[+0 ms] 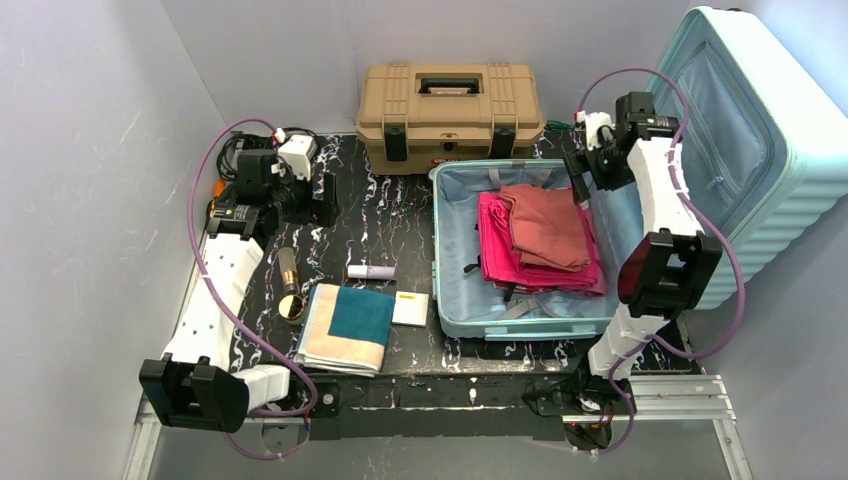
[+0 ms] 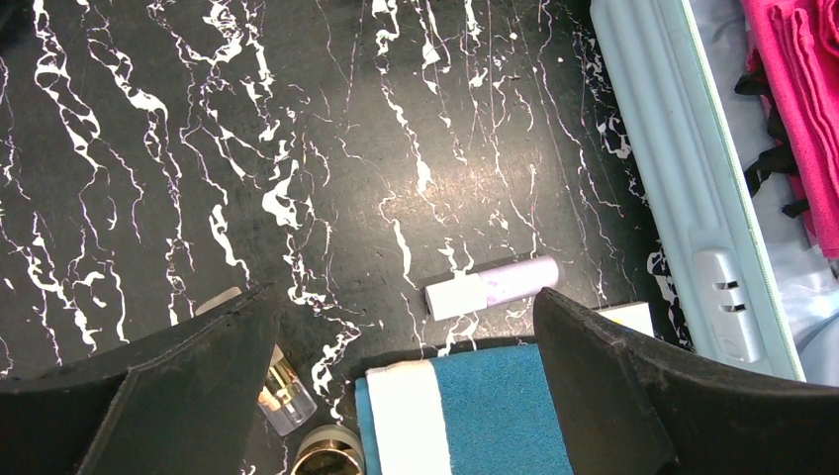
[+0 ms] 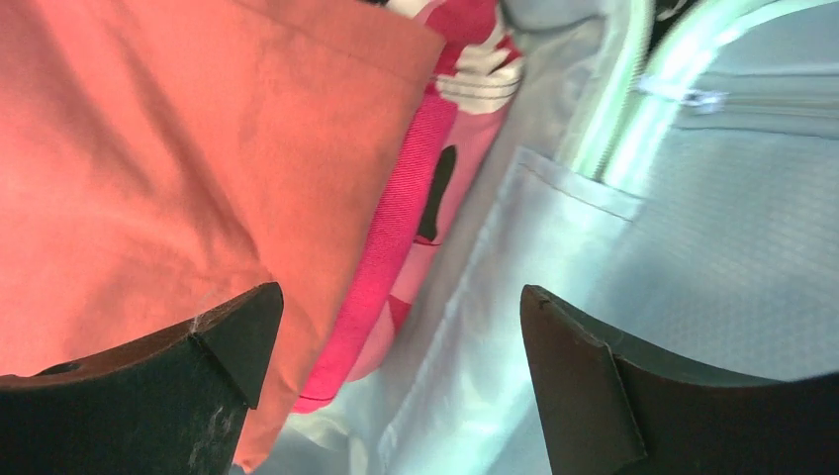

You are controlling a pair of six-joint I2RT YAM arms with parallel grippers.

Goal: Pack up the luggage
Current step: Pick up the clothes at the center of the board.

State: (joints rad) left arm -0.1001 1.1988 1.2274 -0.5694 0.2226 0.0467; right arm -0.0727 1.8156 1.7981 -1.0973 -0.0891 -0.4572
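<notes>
Two grippers, we see, gape wide and empty: right gripper [image 3: 396, 307] over soft coral cloth [image 1: 545, 225] in the ribbed mint luggage [image 1: 520, 325], open at right; left gripper [image 2: 406, 307] above the glossy marbled table [image 1: 370, 215].

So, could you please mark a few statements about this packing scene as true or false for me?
1. The suitcase lies open with a pink cloth and a salmon cloth inside. True.
2. The tan toolbox has its lid raised. False: its lid is shut.
3. The teal and cream towel is packed in the suitcase. False: it lies on the table, left of the suitcase.
4. The left gripper and the right gripper are both open and empty. True.
5. The lilac tube lies on the table, outside the suitcase. True.
</notes>
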